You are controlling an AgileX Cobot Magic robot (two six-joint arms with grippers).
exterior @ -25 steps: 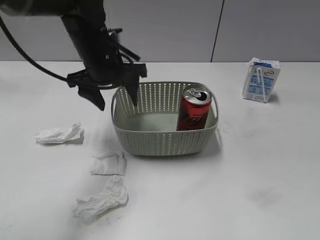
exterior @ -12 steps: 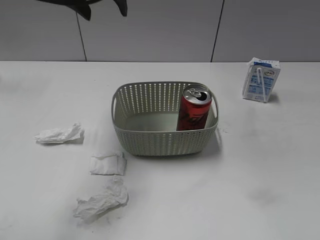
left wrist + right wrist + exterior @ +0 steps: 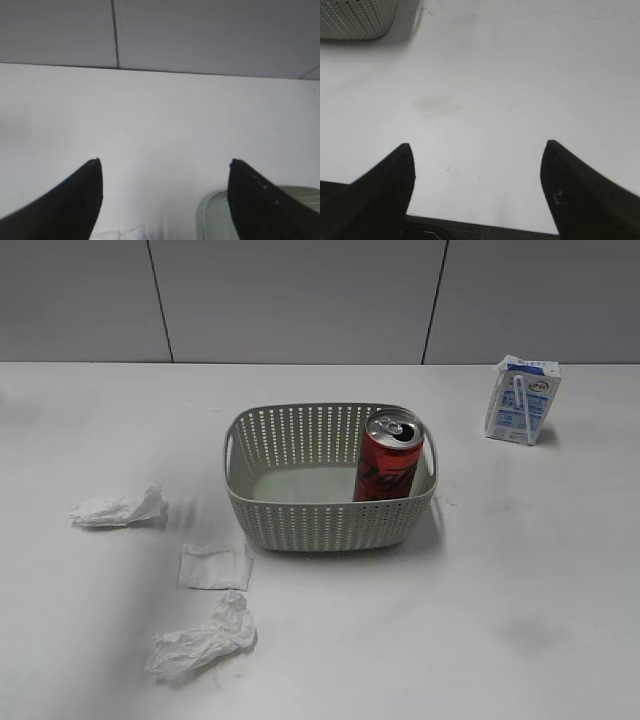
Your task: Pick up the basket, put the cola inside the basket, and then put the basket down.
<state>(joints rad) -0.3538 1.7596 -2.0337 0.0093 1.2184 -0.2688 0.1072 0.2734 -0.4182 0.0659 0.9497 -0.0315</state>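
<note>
Sage-green perforated basket (image 3: 330, 510), red-and-black cola (image 3: 388, 472)

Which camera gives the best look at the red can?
The exterior view: the cola stands upright in the basket, right end, top showing. Each wrist view shows only a corner of the basket, no can.

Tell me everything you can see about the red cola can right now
The cola is a tall slim red can with dark lettering and a silver top whose pull tab is visible. It stands upright inside the sage-green perforated basket, in its right-hand end close to the wall. No gripper touches it.
</note>
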